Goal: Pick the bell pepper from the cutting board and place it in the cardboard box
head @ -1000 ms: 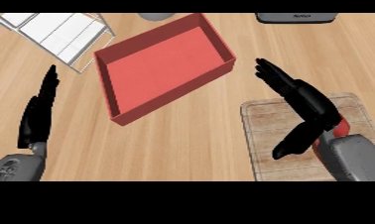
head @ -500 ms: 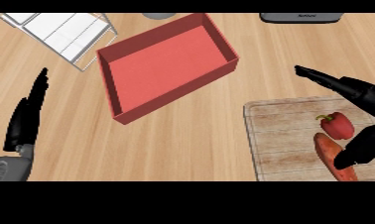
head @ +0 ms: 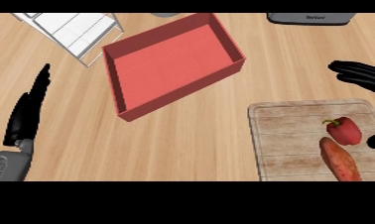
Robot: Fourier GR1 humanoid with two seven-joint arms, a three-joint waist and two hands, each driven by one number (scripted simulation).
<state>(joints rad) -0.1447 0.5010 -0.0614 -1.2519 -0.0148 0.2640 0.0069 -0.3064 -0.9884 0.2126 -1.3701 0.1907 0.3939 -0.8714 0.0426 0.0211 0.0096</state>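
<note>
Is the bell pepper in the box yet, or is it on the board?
On the board. The bell pepper lies on the cutting board beside a sweet potato; the cardboard box holds nothing.

Red bell pepper [head: 344, 130] on cutting board [head: 293, 139]; open red box [head: 172, 64].

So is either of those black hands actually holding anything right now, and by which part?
No, nothing is held. The bell pepper lies untouched on the cutting board. The left hand rests open at the left; the right hand shows only fingers at the right edge.
</note>
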